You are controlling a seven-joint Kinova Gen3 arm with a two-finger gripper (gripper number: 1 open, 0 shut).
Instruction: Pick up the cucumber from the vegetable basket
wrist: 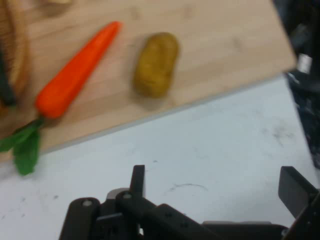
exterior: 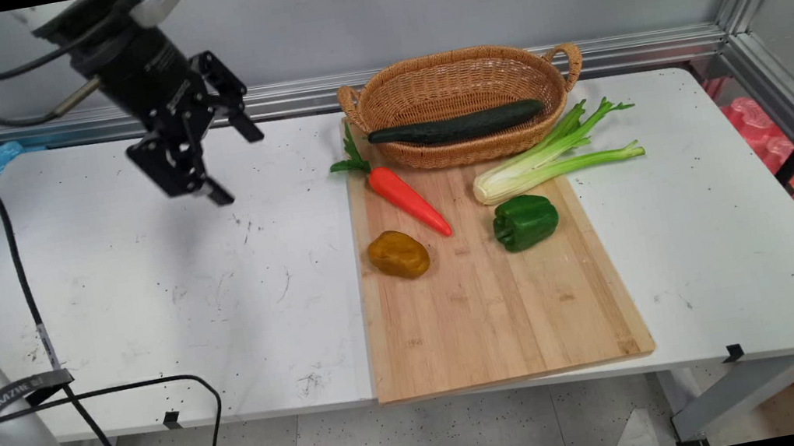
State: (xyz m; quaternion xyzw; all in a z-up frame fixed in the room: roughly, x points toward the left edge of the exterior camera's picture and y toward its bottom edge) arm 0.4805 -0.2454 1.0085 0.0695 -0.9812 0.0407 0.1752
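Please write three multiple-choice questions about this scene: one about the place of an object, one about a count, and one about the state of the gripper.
1. Where is the cucumber?
A. in the wicker basket
B. on the bare white table
C. between the gripper's fingers

2. How many vegetables lie at least partly on the cutting board, outside the basket?
A. two
B. four
C. six

3. What is the state of the gripper?
A. shut on the carrot
B. open and empty, above the table
C. shut on the potato

Answers:
1. A: it lies inside the basket.
2. B: carrot, potato, green pepper, celery.
3. B: the fingers stand apart with nothing between them.
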